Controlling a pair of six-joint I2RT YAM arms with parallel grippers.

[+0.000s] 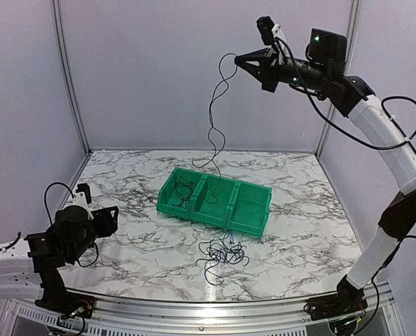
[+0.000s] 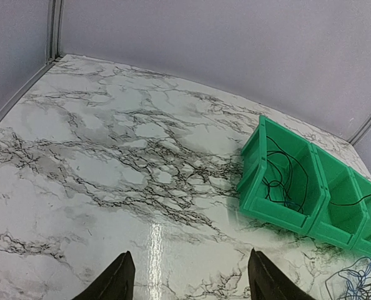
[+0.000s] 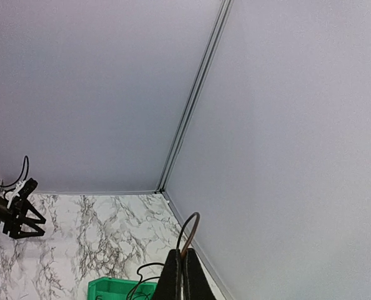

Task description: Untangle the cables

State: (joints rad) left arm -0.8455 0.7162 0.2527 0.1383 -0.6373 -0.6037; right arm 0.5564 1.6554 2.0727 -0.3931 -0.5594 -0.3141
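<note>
**A:** Where is the work being done at this moment?

**B:** High above the green bin (image 1: 248, 224), toward its far side. A black cable (image 1: 211, 119) is being pinched there by the right gripper (image 1: 238, 60), with its fingers being pressed together on the strand. The cable is being hung in loose kinks down to the bin.

**A:** And its lower end?

**B:** It seems to be trailing into the bin's middle compartment. Whether it is being caught on a divider cannot be told from these views, as the wire is too fine.

**A:** What of the rest?

**B:** A coiled cable (image 1: 185, 190) is being kept in the bin's left compartment. A tangle of cables (image 1: 222, 253), black with some blue, is being left on the table (image 1: 124, 182) just in front of the bin. The left gripper (image 1: 111, 218) is being held low, well off to the bin's left, with its jaws spread and nothing between them.

**A:** What could go wrong from here?

**B:** If the tail is being snagged, the light bin could be tipped or dragged by any further lift. The coil beside it could be pulled out too. The pinch is also being made on a hair-thin wire, so a jerk could let it slip free and drop onto the pile in front of the bin — knotting what is being sorted.
</note>
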